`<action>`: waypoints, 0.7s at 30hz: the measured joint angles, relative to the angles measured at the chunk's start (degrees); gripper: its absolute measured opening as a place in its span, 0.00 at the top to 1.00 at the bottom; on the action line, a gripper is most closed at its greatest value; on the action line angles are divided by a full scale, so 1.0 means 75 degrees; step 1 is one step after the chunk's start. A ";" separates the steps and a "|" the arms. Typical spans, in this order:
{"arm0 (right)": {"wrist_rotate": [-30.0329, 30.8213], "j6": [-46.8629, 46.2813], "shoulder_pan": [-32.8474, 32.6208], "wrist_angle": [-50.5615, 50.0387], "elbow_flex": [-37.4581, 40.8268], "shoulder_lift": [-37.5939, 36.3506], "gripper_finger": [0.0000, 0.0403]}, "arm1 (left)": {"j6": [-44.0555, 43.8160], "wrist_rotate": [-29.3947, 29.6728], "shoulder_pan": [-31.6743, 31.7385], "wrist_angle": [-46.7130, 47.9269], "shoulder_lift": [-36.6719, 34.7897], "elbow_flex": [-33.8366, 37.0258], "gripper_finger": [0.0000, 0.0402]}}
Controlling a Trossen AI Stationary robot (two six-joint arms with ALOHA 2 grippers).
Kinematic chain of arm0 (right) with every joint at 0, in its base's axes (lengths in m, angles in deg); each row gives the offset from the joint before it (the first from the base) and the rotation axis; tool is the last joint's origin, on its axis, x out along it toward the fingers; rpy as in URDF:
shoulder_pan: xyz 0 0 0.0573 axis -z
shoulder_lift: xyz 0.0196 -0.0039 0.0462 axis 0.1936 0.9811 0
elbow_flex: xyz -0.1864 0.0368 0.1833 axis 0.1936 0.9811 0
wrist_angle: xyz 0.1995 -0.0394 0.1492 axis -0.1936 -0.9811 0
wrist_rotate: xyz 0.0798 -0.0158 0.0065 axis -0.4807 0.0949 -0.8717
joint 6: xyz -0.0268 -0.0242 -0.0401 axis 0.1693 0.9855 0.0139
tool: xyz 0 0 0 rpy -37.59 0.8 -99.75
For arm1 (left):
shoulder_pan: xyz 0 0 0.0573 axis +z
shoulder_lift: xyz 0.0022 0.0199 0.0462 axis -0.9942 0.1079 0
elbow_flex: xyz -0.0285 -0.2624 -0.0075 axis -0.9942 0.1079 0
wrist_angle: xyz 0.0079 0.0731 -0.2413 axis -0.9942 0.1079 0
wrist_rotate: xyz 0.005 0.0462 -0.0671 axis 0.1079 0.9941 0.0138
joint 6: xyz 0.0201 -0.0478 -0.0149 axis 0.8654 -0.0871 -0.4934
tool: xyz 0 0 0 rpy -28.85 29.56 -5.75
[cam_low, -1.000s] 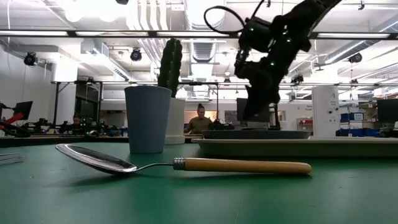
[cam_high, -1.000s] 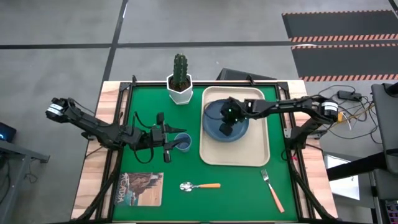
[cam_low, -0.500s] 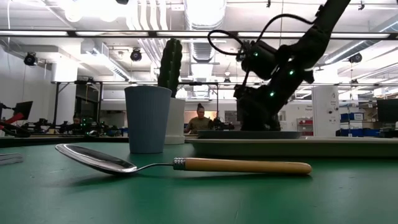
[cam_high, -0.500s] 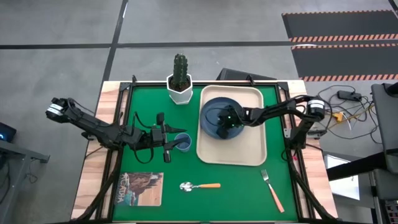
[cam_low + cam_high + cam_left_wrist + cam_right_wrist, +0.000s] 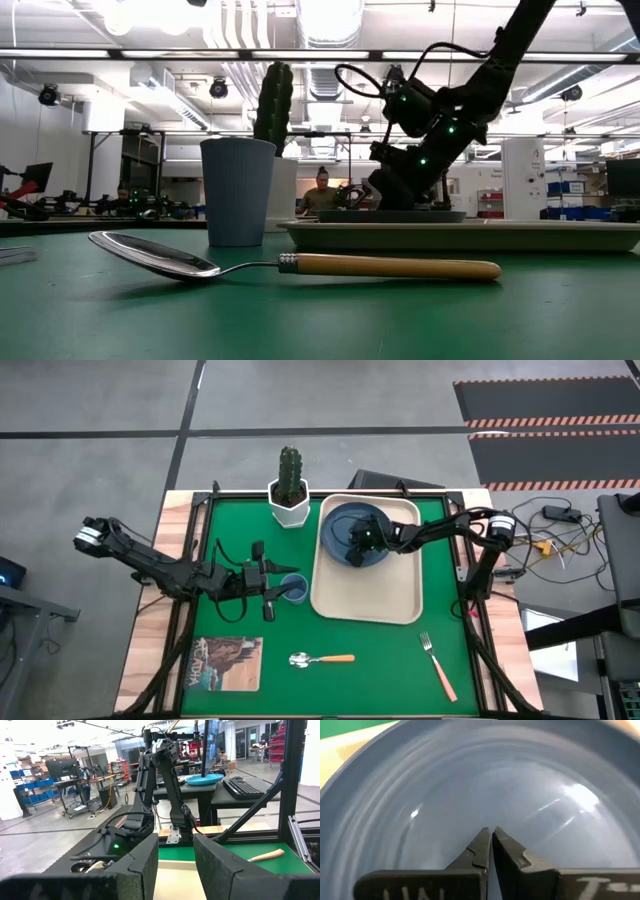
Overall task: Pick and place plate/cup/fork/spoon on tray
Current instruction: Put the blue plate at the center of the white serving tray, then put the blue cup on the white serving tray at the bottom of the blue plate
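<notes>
The slate-blue plate [image 5: 340, 520] lies on the far left part of the cream tray [image 5: 385, 595]. My right gripper [image 5: 355, 544] is shut, with its tips down inside the plate [image 5: 420, 795]. The light-blue cup [image 5: 294, 591] stands on the green mat left of the tray. My left gripper [image 5: 272, 592] is part open, high above the table, clear of the cup. The spoon [image 5: 321, 659] and the fork [image 5: 437, 665] lie on the mat near the front edge. The low view shows the cup [image 5: 238, 190], the spoon [image 5: 300, 264] and the tray [image 5: 470, 234]. My right gripper sets its shut fingertips [image 5: 485, 842] on the plate's inner floor [image 5: 492, 805], slanting down from the table's right side. The plate lies flat on the tray.
A cactus in a white hexagonal pot [image 5: 289, 495] stands at the far edge, left of the tray. A book [image 5: 225, 662] lies at the near left. The left wrist view [image 5: 176, 865] shows the right arm and the tray beyond the fingers.
My right gripper has come down into the plate and gone toward the table's far left. The plate has slid with it toward the tray's far left corner. The tray has shifted a little toward the left and turned slightly.
</notes>
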 joint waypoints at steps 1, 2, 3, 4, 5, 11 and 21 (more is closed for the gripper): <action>0.0010 0.0122 0.0077 0.0006 -0.0038 -0.0024 0.97 | 0.0000 -0.0003 0.0000 0.0000 0.0000 0.0000 0.74; 0.0015 0.0255 0.0132 0.0002 -0.0082 -0.0061 0.97 | 0.0000 -0.0003 0.0000 -0.0009 0.0000 0.0000 0.74; 0.0032 0.0382 0.0168 0.0001 -0.0136 -0.0120 0.97 | 0.0003 -0.0003 0.0000 -0.0009 0.0000 0.0000 0.74; 0.0030 0.0460 0.0189 -0.0016 -0.0193 -0.0218 0.97 | 0.0001 -0.0003 0.0000 -0.0012 0.0000 0.0000 0.74; 0.0019 0.0499 0.0201 -0.0047 -0.0231 -0.0346 0.97 | 0.0000 -0.0002 0.0000 -0.0009 0.0000 0.0000 0.74; -0.0031 0.0553 -0.0230 -0.0690 -0.0322 -0.1596 0.97 | -0.0287 -0.0005 -0.0015 0.0212 0.0000 0.0000 0.74; -0.0646 0.0220 -0.2212 -0.1901 -0.0232 -0.3501 0.97 | -0.3081 -0.0050 -0.0074 0.2725 0.0009 0.0114 0.74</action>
